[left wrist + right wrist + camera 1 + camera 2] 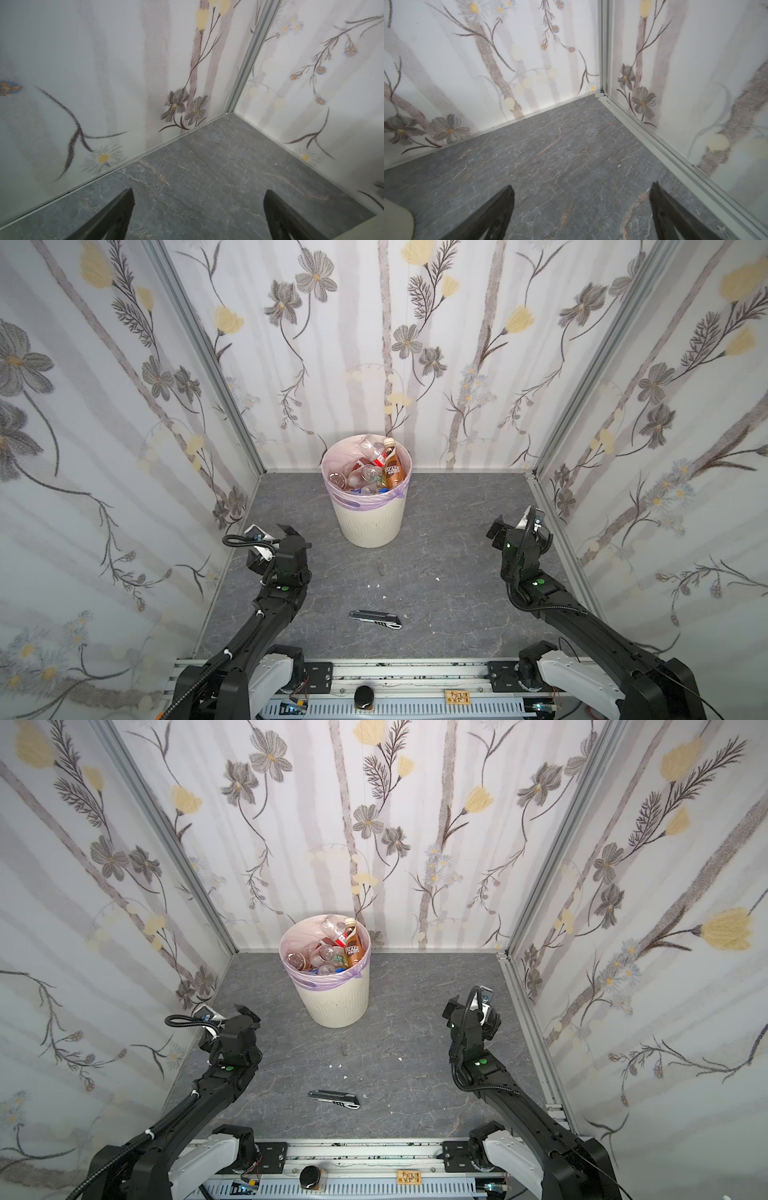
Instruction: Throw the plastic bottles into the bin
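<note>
Above tabletop (207,166), left gripper (198,190) & right gripper (581,185) spread wide; nothing held.

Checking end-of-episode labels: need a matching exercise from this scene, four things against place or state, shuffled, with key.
1 bin
2 amber bottle
3 utility knife
4 left gripper

A open, holding nothing
B lying flat on the table, near side
C standing on the table, far side
D inside the bin, cap up

Pairs: 1-C, 2-D, 3-B, 4-A
</note>
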Robot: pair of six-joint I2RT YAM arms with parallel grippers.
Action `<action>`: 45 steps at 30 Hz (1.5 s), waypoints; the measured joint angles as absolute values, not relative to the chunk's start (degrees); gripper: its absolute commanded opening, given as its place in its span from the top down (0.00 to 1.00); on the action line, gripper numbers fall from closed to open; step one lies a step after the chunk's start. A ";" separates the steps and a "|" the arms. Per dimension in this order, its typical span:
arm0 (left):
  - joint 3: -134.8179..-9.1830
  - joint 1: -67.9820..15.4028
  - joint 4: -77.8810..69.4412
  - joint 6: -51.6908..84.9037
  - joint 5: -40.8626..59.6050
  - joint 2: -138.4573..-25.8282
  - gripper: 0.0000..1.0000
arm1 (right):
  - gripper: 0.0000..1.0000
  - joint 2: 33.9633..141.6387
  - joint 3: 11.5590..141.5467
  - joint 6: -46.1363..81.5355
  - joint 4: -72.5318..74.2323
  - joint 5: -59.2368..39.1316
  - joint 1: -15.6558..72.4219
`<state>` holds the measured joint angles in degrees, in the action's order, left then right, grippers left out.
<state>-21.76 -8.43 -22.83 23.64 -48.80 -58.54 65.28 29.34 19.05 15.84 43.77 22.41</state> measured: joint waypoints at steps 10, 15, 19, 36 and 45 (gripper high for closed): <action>-15.03 -3.79 -45.43 15.90 -36.60 -76.29 0.00 | 0.00 66.76 12.49 8.29 45.71 52.99 18.85; -15.88 -3.25 -53.89 13.10 -29.15 -80.42 0.00 | 0.00 75.72 11.40 6.39 57.45 53.30 17.10; -11.81 -2.24 -65.41 10.74 -25.39 -83.83 0.00 | 0.00 80.05 10.98 3.09 65.98 53.47 16.78; -12.58 -2.76 -75.85 4.97 -13.28 -90.72 0.00 | 0.00 83.92 6.76 0.36 83.77 49.60 14.33; -12.58 -2.72 -76.01 4.73 -12.40 -90.74 0.00 | 0.00 83.55 8.03 -0.10 81.58 40.10 12.08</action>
<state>-12.58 -2.72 -76.01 4.73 -12.40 -90.74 83.55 8.03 -0.10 81.58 40.10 12.08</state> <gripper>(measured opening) 0.997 0.996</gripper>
